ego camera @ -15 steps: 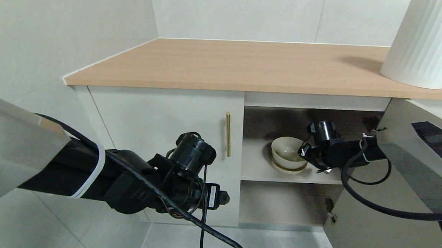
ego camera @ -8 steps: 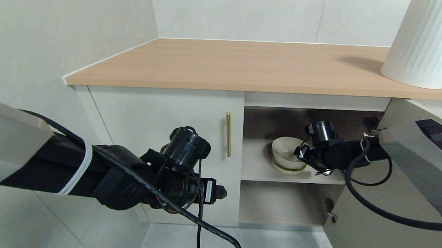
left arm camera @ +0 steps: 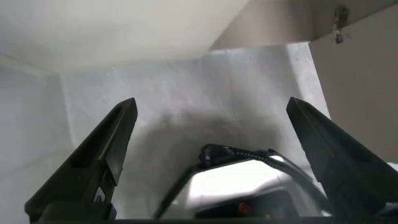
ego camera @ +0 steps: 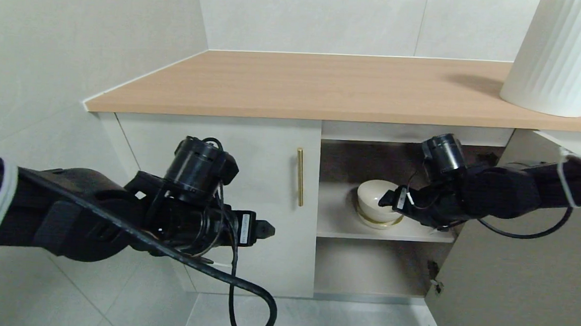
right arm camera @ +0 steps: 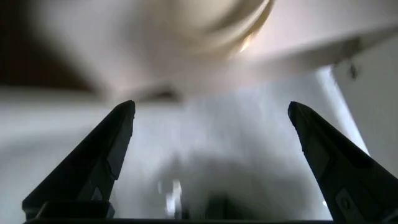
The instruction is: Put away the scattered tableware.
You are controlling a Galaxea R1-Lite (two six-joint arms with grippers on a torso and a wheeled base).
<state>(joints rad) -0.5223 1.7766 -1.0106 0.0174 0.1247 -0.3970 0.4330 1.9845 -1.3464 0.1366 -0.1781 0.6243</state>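
Claw count first: two, both spread wide, gripping nothing. Left claw (ego camera: 265,229) moving up and back to the left before the shut door (ego camera: 251,145), right claw (ego camera: 385,202) just beside the bowl (ego camera: 371,198). Up on the tabletop (ego camera: 300,88), one white ribbed vessel (ego camera: 559,53). Below, one cabinet door (ego camera: 515,287) swung open, surely for access. On the shelf (ego camera: 337,221), one cream bowl, seemingly nested in one gold-rimmed dish (ego camera: 373,222), probably stacked to save room.

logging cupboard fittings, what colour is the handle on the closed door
Gold: a slim vertical bar handle on the pale door. The head view shows it best.
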